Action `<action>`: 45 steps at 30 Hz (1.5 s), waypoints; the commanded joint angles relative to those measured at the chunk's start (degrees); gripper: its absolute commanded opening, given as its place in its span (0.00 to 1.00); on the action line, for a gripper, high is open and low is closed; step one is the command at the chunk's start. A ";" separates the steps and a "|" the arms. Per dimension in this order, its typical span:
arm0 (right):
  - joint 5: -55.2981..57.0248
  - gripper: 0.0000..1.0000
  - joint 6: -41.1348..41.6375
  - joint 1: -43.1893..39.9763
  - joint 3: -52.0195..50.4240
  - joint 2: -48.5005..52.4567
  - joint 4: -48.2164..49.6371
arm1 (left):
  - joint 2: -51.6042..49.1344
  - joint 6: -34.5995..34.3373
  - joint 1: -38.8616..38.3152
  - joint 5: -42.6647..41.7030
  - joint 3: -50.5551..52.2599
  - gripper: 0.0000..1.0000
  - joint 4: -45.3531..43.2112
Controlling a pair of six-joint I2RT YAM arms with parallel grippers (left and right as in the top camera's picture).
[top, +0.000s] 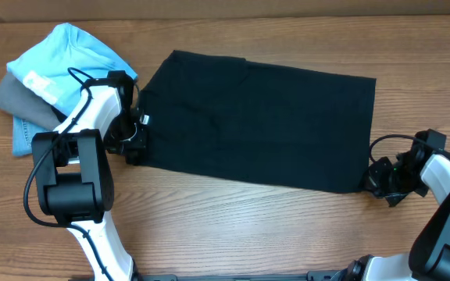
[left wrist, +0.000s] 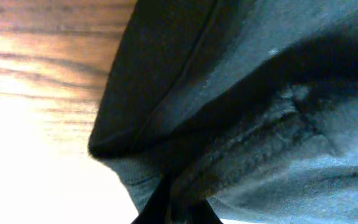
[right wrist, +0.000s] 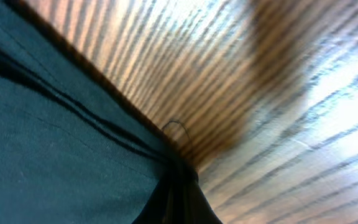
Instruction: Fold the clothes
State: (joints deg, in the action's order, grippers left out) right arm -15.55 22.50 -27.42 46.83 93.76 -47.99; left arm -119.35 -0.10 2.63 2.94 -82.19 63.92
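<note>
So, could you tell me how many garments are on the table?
4: a black T-shirt spread in the middle; a light blue shirt, a grey garment and a denim piece piled at the left. More may hide underneath.

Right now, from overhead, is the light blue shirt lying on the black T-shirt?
No, the light blue shirt lies left of the black T-shirt, on a grey garment.

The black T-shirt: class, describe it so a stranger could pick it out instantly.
Look at the wooden table. The black T-shirt lies flat across its middle. Unlike the light blue shirt and grey garment heaped at the left, it is larger and plain.
</note>
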 commanded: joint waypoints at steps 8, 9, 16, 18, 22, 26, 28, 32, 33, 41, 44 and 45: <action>4.57 0.04 1.53 -1.20 1.11 0.13 -1.31 | 1.36 -2.05 2.78 2.73 -2.21 0.11 1.46; 4.57 0.04 1.53 -1.20 1.18 0.13 -1.55 | 1.36 -2.05 2.75 2.73 -2.73 0.15 1.64; 3.69 0.13 1.49 -1.20 1.27 0.13 -1.60 | 1.36 -1.16 2.47 -1.11 -5.86 0.53 2.38; 2.93 0.25 1.18 -1.22 1.60 0.13 -1.60 | 1.36 -0.98 2.47 -2.36 -6.73 0.52 3.10; 1.01 0.31 -0.02 -1.22 3.87 -0.66 -2.03 | 1.36 3.06 1.92 -6.14 -9.97 0.42 5.01; -0.46 0.36 0.02 -1.20 8.33 -3.02 -4.35 | 1.40 5.33 0.02 -7.87 -15.32 0.42 7.19; -0.61 0.37 0.00 -1.20 10.78 -3.98 -6.01 | 1.40 6.82 -1.53 -9.03 -18.38 0.43 8.02; -1.70 0.38 -0.55 -1.16 14.25 -5.73 -7.67 | 1.40 12.50 -5.92 -14.14 -23.17 0.48 7.69; -2.86 0.38 -1.44 -1.16 14.64 -6.10 -7.54 | 1.40 14.16 -7.54 -15.76 -23.67 0.50 6.95; -6.67 0.40 -3.08 -1.16 14.91 -6.82 -6.40 | -1.40 19.63 -18.75 -12.35 -23.61 0.64 0.72; -6.62 0.40 -3.10 -1.16 14.91 -6.82 -6.58 | -4.15 19.63 -21.33 -12.22 -23.61 0.63 -1.25; -6.62 0.40 -3.19 -1.16 14.91 -6.82 -6.58 | -5.07 19.63 -21.99 -12.15 -23.61 0.60 -1.92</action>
State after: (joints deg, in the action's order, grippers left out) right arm -21.19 20.23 -28.42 60.64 87.94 -54.72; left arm -120.70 17.26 -18.46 -10.11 -104.86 62.85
